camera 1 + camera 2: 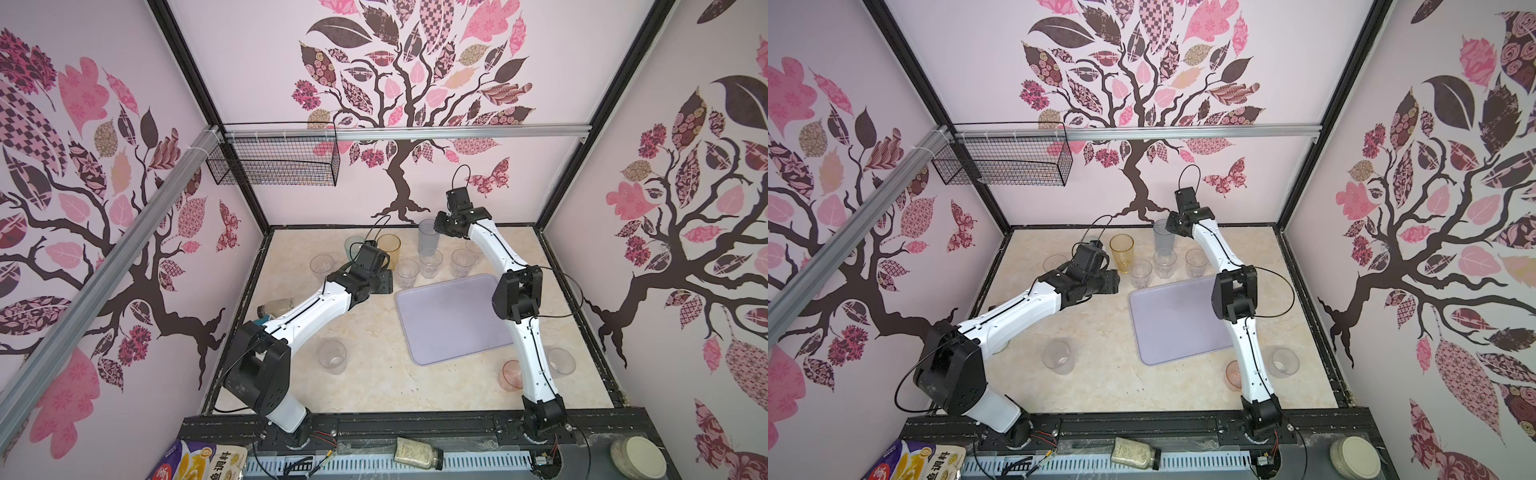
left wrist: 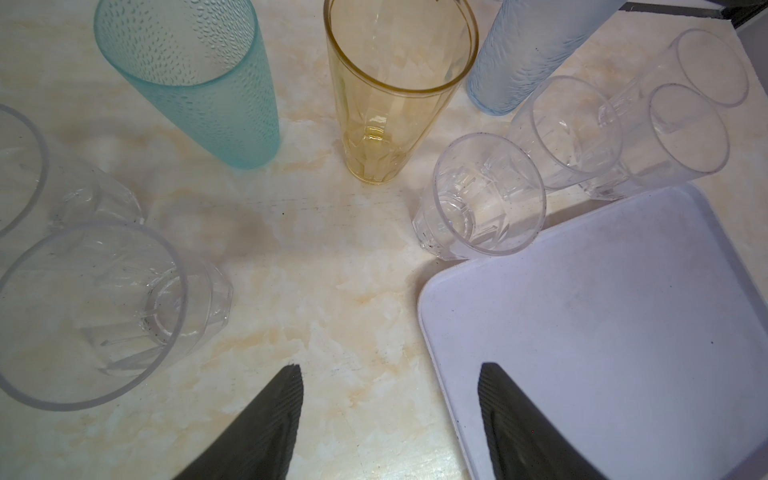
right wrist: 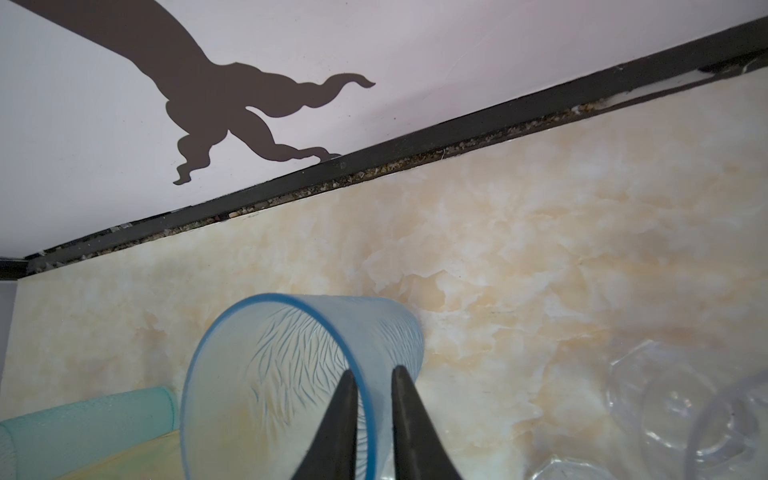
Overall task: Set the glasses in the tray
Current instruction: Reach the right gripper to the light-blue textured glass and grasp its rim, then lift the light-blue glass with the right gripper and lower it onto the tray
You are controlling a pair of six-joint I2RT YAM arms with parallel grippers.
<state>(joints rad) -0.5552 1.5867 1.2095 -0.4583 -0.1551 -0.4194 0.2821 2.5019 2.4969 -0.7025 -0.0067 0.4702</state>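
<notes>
The pale lavender tray point(image 1: 449, 320) point(image 1: 1175, 324) lies empty right of the table's middle. My right gripper point(image 3: 372, 374) is closing on the rim of the tall blue-grey glass point(image 3: 291, 365) point(image 1: 429, 239), one finger inside and one outside; the glass is upright near the back wall. The amber glass point(image 1: 389, 247) point(image 2: 395, 104) and the teal glass point(image 1: 353, 245) point(image 2: 199, 83) stand to its left. Several short clear glasses point(image 1: 431, 262) line the tray's far edge. My left gripper point(image 2: 390, 368) hangs open and empty over the table, beside the tray's corner point(image 2: 432, 299).
Near the front stand a clear glass point(image 1: 331, 356), a pink glass point(image 1: 511, 374) and another clear glass point(image 1: 561, 361) beside the right arm. A capped bottle point(image 1: 275, 306) lies at the left edge. A wire basket point(image 1: 274, 160) hangs on the back rail.
</notes>
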